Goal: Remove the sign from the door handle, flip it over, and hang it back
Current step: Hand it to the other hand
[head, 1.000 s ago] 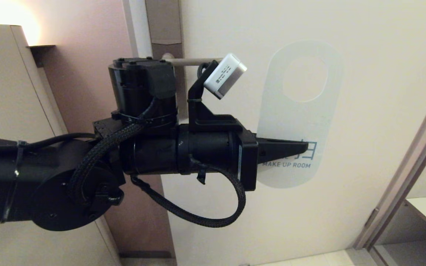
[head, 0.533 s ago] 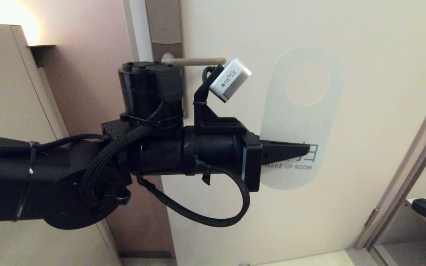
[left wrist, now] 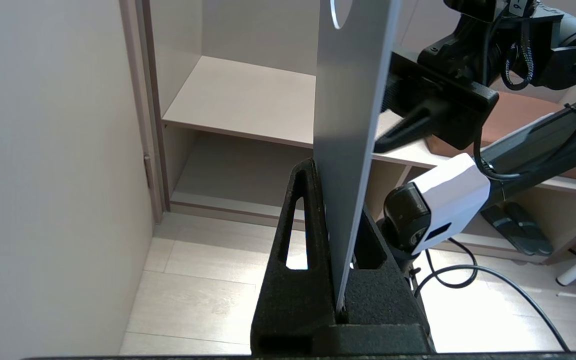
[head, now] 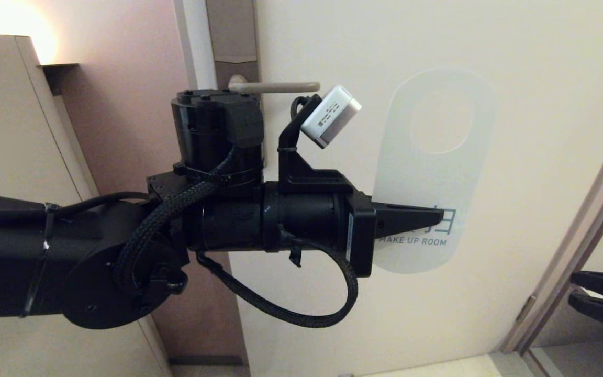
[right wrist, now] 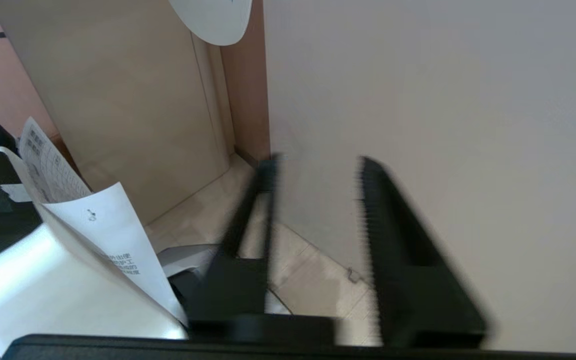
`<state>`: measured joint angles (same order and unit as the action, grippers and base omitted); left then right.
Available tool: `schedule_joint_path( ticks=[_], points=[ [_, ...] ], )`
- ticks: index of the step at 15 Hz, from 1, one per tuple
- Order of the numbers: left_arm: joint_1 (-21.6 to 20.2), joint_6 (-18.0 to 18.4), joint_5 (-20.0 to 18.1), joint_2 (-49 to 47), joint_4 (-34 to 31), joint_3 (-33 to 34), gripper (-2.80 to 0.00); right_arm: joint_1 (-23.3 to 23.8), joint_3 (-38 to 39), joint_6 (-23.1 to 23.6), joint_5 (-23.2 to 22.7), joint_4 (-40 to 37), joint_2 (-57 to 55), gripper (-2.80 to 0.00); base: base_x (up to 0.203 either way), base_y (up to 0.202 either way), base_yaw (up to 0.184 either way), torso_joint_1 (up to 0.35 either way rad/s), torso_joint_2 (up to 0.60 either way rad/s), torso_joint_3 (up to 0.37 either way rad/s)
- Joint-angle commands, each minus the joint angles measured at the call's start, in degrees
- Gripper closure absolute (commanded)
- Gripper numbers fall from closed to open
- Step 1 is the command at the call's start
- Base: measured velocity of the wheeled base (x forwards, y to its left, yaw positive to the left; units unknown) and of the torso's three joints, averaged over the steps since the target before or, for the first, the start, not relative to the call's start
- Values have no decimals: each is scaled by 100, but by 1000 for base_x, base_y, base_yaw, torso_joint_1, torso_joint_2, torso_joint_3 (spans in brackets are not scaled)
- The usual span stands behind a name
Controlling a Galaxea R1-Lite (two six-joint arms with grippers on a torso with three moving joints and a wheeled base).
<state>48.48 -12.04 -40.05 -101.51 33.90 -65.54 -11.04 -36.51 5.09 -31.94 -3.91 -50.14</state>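
My left gripper (head: pixel 435 217) is shut on the lower part of the sign (head: pixel 432 173), which it holds upright in front of the door, off and to the right of the door handle (head: pixel 275 87). The sign's white side with teal "MAKE UP ROOM" faces the head view. In the left wrist view the sign (left wrist: pixel 350 115) stands edge-on between the closed fingers (left wrist: pixel 298 235) of my left gripper (left wrist: pixel 335 240). My right gripper (head: pixel 597 298) is open at the lower right, fingers pointing left towards the sign; in the right wrist view it (right wrist: pixel 315 167) faces the door and the sign's bottom edge (right wrist: pixel 213 17) shows.
The pale door (head: pixel 359 47) fills the background, with the door frame (head: pixel 568 251) on the right and a beige cabinet (head: pixel 3 120) on the left. A shelf unit (left wrist: pixel 248 100) stands beyond the frame. Cables (left wrist: pixel 493 280) lie on the floor.
My left gripper has carried the sign a little right and down, away from the handle. My right gripper has come further into view at the lower right, with its fingers now apart.
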Motion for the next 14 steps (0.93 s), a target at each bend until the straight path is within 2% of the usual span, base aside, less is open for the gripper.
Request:
schedule_joint_path(
  ticks=[1, 6, 14],
  points=[
    [3, -9, -21, 28, 20, 15, 0, -3, 4, 91, -11, -4, -22, -280, 0, 0, 0, 0, 0, 0],
    [3, -9, -21, 70, 20, 85, 0, -3, 56, 599, -5, -4, -136, -280, 0, 0, 0, 0, 0, 0],
    [56, -15, -23, 48, 88, 85, 0, -3, -125, 599, -21, 117, -526, -280, 0, 0, 0, 0, 0, 0]
  ],
)
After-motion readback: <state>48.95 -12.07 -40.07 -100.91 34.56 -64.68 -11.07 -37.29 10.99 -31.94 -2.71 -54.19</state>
